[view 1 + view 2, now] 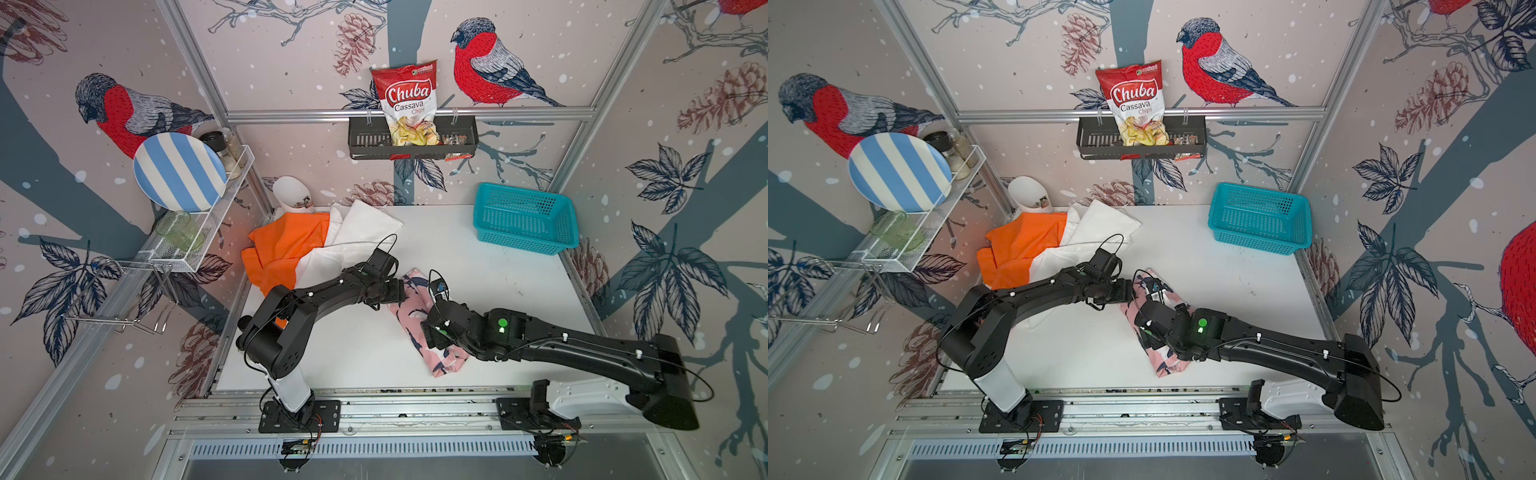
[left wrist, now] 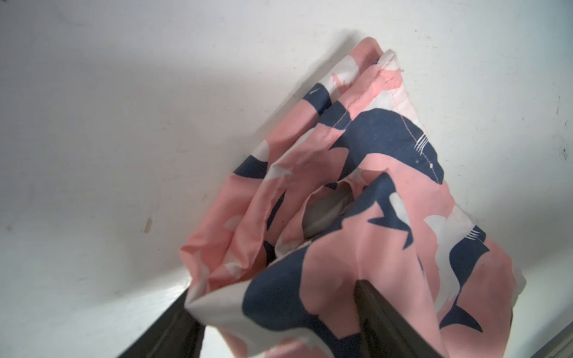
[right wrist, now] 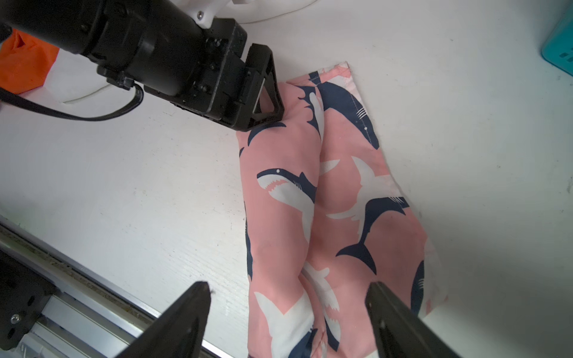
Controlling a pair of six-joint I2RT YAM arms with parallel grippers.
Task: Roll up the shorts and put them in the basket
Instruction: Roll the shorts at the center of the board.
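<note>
White tabletop (image 1: 478, 270) is carrying, near its middle, the pink cloth shorts with navy-and-white shark print (image 1: 405, 322) as a loose bundle; the left gripper (image 2: 276, 297) is straddling the far end and the right gripper (image 3: 288, 286) is hovering over the near end, both unclenched, so turning both ends evenly is advisable.

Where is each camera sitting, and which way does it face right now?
Top views: above the front edge, looking down and toward the back wall; in both top views the left arm and right arm reach over the table.
Left wrist: on the left arm, looking along the left pincer into the pink shark shorts between its fingers.
Right wrist: on the right arm, looking past the open right pincer along the shorts toward the left pincer.
Shared: every view shows the pink shark shorts.
</note>
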